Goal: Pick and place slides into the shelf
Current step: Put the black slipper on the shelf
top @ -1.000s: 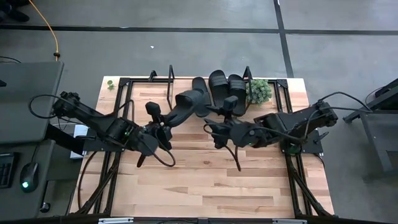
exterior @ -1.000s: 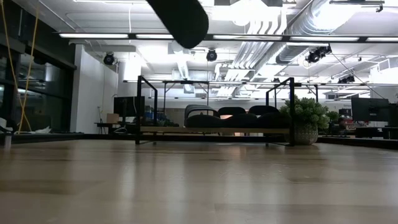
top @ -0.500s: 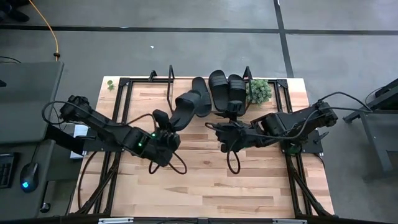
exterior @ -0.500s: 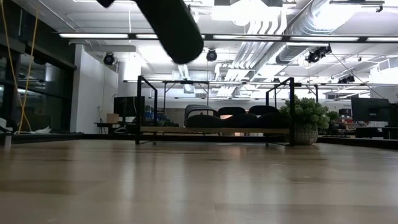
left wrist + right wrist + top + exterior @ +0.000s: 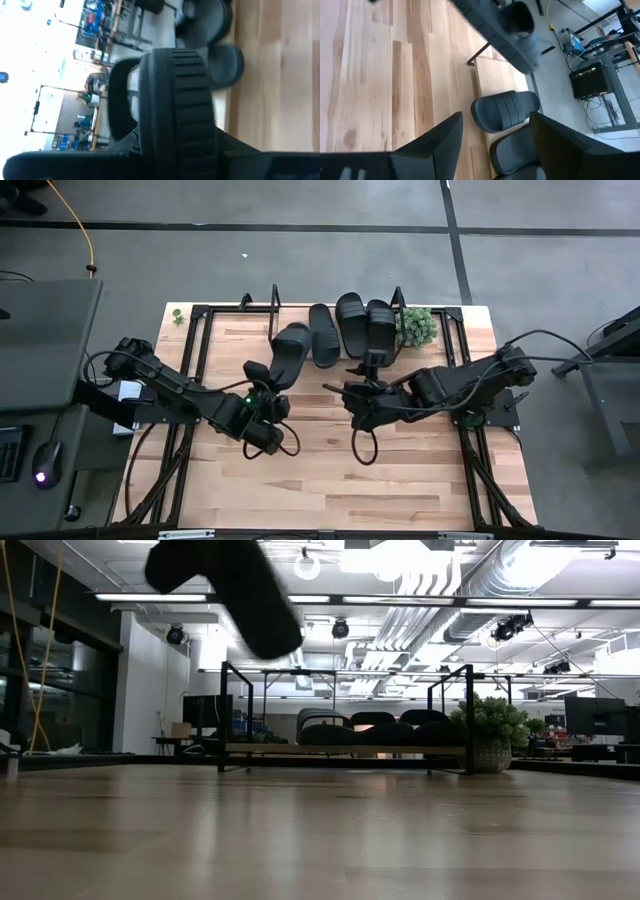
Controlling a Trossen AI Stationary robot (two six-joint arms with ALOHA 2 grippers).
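Slides, the matte black slip-on sandals, are going onto the low wooden shelf [image 5: 240,308] with thin black tube ends at the back of the bench [image 5: 330,470]. Three slides [image 5: 352,323] are already sitting there side by side. The left tool [image 5: 262,383] is pinching the fourth slide [image 5: 289,350] and holding it up in the air, just in front of the shelf. The right tool [image 5: 352,396] is waiting nearby with its fingers wide apart and nothing in them. I think the left arm now needs to lower this slide beside the others and let go.
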